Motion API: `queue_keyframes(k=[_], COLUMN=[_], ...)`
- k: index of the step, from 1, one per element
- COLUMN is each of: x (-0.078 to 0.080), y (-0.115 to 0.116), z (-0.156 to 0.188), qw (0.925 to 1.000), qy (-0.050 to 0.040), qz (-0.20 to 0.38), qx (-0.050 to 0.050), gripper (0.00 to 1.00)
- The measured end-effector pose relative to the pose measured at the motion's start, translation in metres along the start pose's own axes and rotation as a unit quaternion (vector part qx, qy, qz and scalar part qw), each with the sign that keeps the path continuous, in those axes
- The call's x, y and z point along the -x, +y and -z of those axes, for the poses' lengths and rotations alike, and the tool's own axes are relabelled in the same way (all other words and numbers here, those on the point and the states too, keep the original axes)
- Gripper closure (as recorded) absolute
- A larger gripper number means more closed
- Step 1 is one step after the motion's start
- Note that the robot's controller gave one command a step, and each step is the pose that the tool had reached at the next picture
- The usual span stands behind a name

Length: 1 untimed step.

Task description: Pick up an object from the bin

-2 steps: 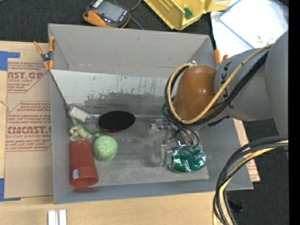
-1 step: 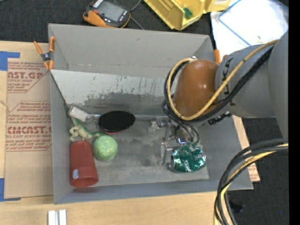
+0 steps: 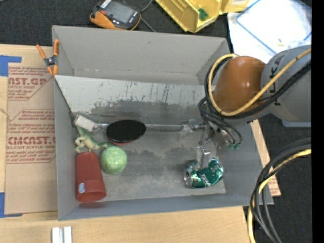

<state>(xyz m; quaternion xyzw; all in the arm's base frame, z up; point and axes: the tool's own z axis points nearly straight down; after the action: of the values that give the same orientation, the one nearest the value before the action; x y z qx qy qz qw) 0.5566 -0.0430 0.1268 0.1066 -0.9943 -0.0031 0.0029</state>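
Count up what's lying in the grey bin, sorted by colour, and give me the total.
Red: 1, the cup
Green: 2, the ball and the crushed can
Black: 1, the oval-headed tool
White or cream: 2, the small white piece and the cream piece
Total: 6

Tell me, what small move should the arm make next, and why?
Probably lower the gripper a little: it hangs just above the crushed green metal can in the lower right corner of the grey metal bin.
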Motion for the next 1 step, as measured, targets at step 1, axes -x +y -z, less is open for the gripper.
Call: queue_keyframes(k=[1], x=[-0.0078], y=[-0.0083], z=[0.0118], qw=[0.9999], qy=[-0.0042], qz=[0.010], qx=[0.000], gripper=[0.00])
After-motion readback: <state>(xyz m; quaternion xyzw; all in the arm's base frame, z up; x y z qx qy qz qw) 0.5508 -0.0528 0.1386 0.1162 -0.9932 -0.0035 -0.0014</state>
